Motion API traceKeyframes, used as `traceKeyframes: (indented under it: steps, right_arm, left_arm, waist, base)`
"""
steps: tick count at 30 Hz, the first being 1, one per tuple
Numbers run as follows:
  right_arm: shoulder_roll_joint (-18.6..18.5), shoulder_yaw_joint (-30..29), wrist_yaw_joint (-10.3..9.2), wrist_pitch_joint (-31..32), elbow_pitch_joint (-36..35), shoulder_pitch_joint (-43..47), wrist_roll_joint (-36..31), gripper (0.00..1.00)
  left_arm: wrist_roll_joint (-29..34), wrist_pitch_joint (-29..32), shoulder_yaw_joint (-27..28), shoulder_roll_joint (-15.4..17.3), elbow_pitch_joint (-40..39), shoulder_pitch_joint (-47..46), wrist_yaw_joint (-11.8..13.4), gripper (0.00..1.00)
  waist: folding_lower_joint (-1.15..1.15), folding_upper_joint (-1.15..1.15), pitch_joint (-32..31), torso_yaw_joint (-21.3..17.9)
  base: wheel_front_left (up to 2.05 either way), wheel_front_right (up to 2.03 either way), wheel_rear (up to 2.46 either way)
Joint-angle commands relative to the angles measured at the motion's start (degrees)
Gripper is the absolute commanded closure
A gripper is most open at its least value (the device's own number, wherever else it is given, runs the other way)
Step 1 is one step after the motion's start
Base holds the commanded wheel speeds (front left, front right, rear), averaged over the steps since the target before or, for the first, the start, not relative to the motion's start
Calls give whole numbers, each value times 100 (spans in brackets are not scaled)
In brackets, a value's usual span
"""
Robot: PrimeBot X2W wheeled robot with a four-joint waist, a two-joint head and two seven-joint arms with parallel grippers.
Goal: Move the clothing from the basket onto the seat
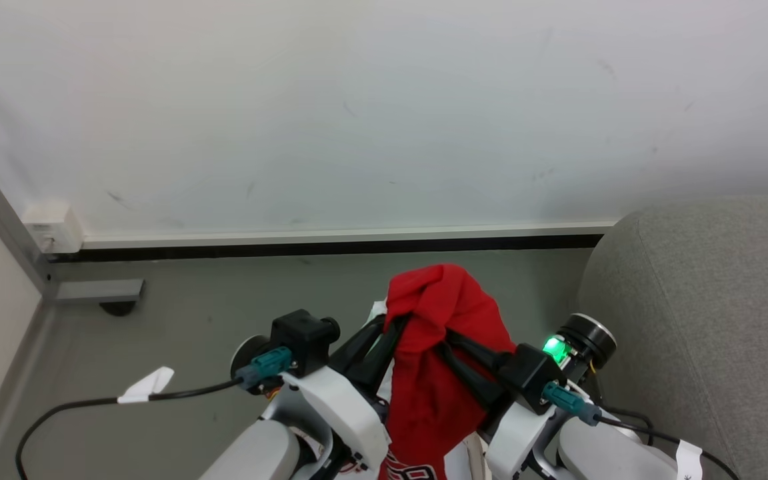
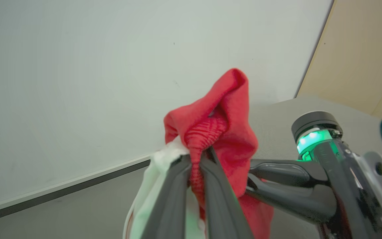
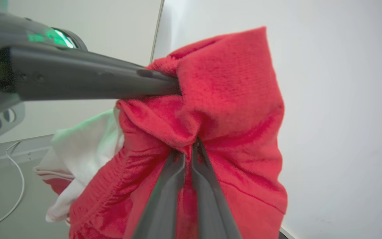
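Fingers of the left gripper (image 1: 391,325) and right gripper (image 1: 449,335) were clamped from opposite sides on the clothing (image 1: 434,393), a red bundle with white fabric beneath, held above the grey floor (image 1: 191,320). Black-and-white lettering showed at its lower edge. Further right stood the seat (image 1: 704,300), a grey sofa, apart from the bundle. A white wall (image 1: 357,120) and dark skirting (image 1: 331,248) lay beyond.

the clothing (image 1: 439,307) is bunched between left gripper (image 1: 392,327) and right gripper (image 1: 452,338); the seat (image 1: 711,300) sits off to the right; wall (image 1: 357,100) behind the lot
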Motion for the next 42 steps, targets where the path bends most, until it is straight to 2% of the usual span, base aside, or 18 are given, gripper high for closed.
traceKeyframes:
  steps: [1,10,12,13,14,15,27,42]
  right_arm:
    - [-25,-13,-14,2,-28,97,50,100]
    - [11,-81,-14,2,-95,191,103,100]
    - [7,-106,-14,2,-103,189,116,100]
    - [3,-119,-14,2,-106,193,122,100]
    - [-1,-133,-14,2,-108,196,124,100]
    - [-4,-146,-13,2,-109,198,125,100]
    - [-159,-431,-14,1,-244,327,94,100]
    - [-540,-985,-14,1,-463,477,-59,100]
  left_arm:
    - [-52,-38,4,7,32,36,-6,100]
    - [-67,-110,12,8,190,22,59,100]
    - [-60,-115,3,10,224,19,84,67]
    - [-58,-127,-1,11,233,13,91,44]
    - [-56,-139,-1,11,238,6,94,6]
    - [-60,-161,-9,12,245,4,90,0]
    - [-80,-230,-35,76,336,43,155,0]
    - [-153,-253,-102,127,247,109,197,0]
  waist:
    - [0,0,30,0]
    - [0,0,127,12]
    - [0,0,146,14]
    - [0,0,154,15]
    - [0,0,161,14]
    - [0,0,167,13]
    - [0,0,172,-146]
    - [0,0,192,-745]
  base:
    - [0,0,0]
    - [0,0,0]
    - [0,0,0]
    - [0,0,0]
    - [0,0,0]
    - [0,0,0]
    - [0,0,0]
    - [0,0,0]
